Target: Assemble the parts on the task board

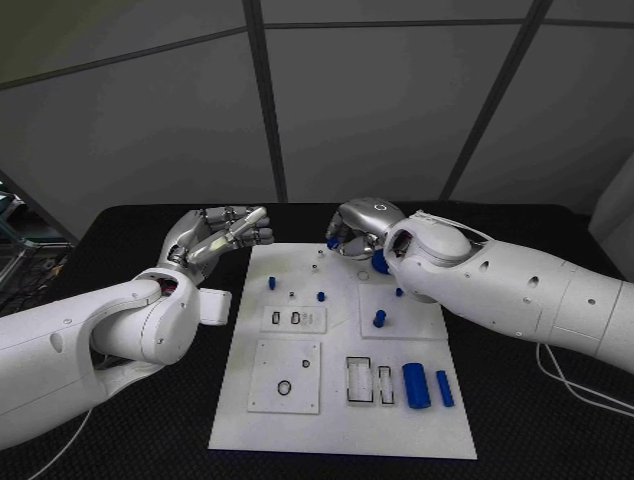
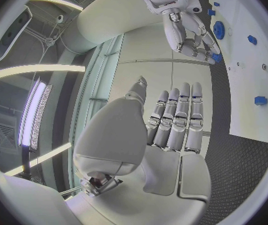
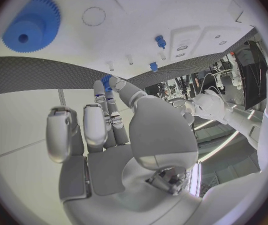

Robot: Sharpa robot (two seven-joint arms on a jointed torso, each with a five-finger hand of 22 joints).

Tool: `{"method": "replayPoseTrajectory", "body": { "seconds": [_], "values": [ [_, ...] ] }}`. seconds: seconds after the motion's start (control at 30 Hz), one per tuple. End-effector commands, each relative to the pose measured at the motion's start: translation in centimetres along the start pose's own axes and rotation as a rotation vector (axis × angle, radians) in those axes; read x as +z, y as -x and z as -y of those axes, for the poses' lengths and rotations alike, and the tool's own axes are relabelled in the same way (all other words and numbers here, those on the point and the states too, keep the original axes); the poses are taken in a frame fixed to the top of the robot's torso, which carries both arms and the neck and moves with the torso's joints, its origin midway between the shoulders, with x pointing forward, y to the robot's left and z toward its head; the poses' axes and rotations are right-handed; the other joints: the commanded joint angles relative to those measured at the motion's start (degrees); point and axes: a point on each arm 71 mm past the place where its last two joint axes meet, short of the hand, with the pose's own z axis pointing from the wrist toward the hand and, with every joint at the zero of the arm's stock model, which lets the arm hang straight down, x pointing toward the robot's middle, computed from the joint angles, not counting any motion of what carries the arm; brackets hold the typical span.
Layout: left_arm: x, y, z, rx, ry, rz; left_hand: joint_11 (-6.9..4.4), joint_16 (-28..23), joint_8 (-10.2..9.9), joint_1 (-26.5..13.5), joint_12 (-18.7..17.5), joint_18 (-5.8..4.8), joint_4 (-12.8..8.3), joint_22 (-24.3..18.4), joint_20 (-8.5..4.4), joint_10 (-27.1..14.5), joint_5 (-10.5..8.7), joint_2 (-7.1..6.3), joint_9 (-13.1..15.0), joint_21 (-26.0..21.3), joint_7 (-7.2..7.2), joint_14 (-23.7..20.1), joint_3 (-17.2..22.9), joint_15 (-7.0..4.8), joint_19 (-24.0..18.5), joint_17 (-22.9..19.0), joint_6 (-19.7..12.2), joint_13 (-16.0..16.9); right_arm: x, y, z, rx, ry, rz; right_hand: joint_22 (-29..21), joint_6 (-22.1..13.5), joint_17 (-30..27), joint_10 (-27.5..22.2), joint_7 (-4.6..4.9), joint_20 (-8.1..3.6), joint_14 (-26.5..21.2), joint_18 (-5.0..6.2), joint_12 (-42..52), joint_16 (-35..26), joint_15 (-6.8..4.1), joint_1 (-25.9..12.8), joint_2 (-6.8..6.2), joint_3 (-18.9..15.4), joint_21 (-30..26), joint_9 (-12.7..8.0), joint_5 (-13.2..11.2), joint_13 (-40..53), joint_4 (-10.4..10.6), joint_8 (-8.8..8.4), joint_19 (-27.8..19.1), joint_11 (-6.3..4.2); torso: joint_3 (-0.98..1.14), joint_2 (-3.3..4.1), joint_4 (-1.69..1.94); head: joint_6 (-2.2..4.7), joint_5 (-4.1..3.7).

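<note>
The white task board (image 1: 349,425) lies in the middle of the black table. My right hand (image 1: 358,230) hovers over the board's far end and pinches a small blue part (image 3: 106,81) at its fingertips; the part (image 2: 215,58) also shows in the left wrist view. A blue gear (image 3: 30,25) sits on the board close by, half hidden under my right arm (image 1: 379,262). My left hand (image 1: 224,236) is raised off the board's far left corner, its fingers (image 2: 178,117) straight and side by side, holding nothing.
Small blue pegs (image 1: 322,296) stand on the board's far half, one (image 1: 379,318) on a raised plate. Two blue cylinders (image 1: 415,385) lie near the front right beside slotted recesses (image 1: 359,380). A plate with black rings (image 1: 284,387) sits front left.
</note>
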Motion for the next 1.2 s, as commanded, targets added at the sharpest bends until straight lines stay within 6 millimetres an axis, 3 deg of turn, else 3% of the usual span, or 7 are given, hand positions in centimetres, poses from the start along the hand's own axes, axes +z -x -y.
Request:
{"method": "replayPoseTrajectory", "body": {
  "seconds": [0.03,1.2],
  "values": [
    [0.1,-0.2,0.2,-0.002,-0.009,-0.014,0.19,-0.30,-0.32,0.04,-0.36,-0.72,-0.39,-0.08,0.39,-0.03,-0.33,0.73,-0.08,-0.16,0.42,-0.39,0.00,-0.05,-0.09,0.05,-0.12,-0.07,0.4,0.1,-0.1,0.000,0.005,0.016,4.48,0.35,0.03,0.40,-0.02,0.06,2.10,-0.30,-0.41,0.32,-0.21,-0.12,-0.19,0.13,0.23,0.05,-0.36,0.06,0.30,0.27,0.48,-0.20,-0.02,0.10,-0.01,-0.07,0.12],
    [0.5,-0.6,0.5,-0.006,-0.018,-0.024,0.19,-0.30,-0.32,0.04,-0.36,-0.72,-0.39,-0.08,0.39,-0.03,-0.33,0.73,-0.08,-0.16,0.42,-0.39,0.00,-0.05,-0.09,0.05,-0.12,-0.07,2.4,-1.4,-1.0,-0.017,0.006,-0.085,4.47,0.17,-0.06,0.22,0.06,0.08,2.07,-0.30,-0.61,0.34,-0.16,-0.32,-0.32,0.25,0.23,0.00,-0.30,0.02,0.65,0.06,0.45,-0.12,0.01,0.21,-0.10,-0.79,0.95]
  ]
}}
